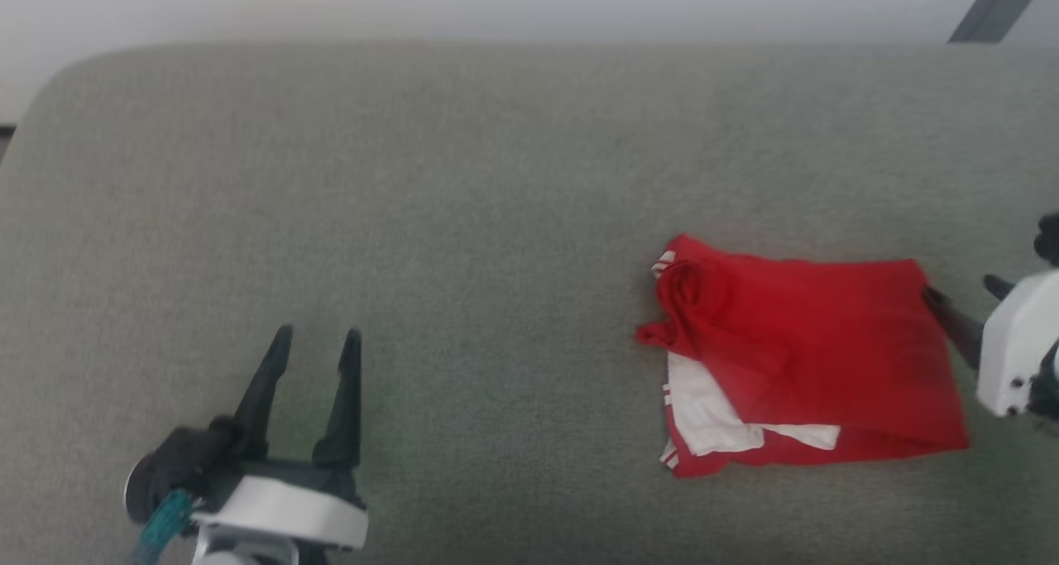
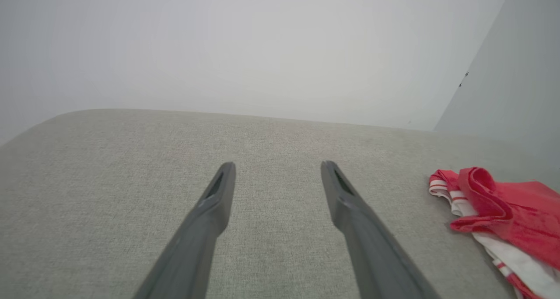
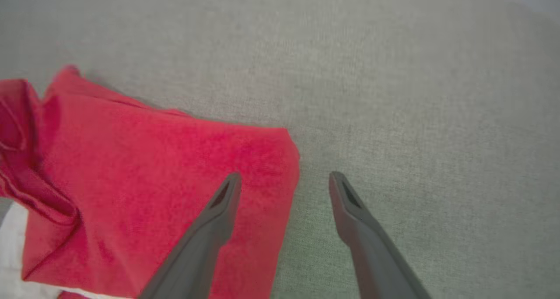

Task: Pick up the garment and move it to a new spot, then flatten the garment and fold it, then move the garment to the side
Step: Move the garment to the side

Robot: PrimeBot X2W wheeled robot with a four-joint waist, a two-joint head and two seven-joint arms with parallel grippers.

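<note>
The garment (image 1: 815,358), a bright red thin-fabric T-shirt with white sleeve ends and red-and-white striped bands, lies in a loosely folded, roughly rectangular bundle on the right part of the grey woven-fabric surface (image 1: 414,176). Its long axis runs left to right across the head view, with the rolled collar and white sleeve parts at the left end.

The right gripper (image 1: 958,288) is at the bundle's right end, fingers pointing leftward into it. In the right wrist view this gripper (image 3: 284,176) stands wide open and straddles the cloth's edge: one finger is over red fabric near the corner, the other over bare surface. It has hold of nothing; whether the finger touches the cloth I cannot tell.

The left gripper (image 1: 319,333) is well apart from the garment at the lower left, also spread wide and empty, pointing away over bare surface. From its wrist view the garment (image 2: 503,207) lies off to the right.

The right arm is clearly nearer, so any grasp of that end looks like its job.
</note>
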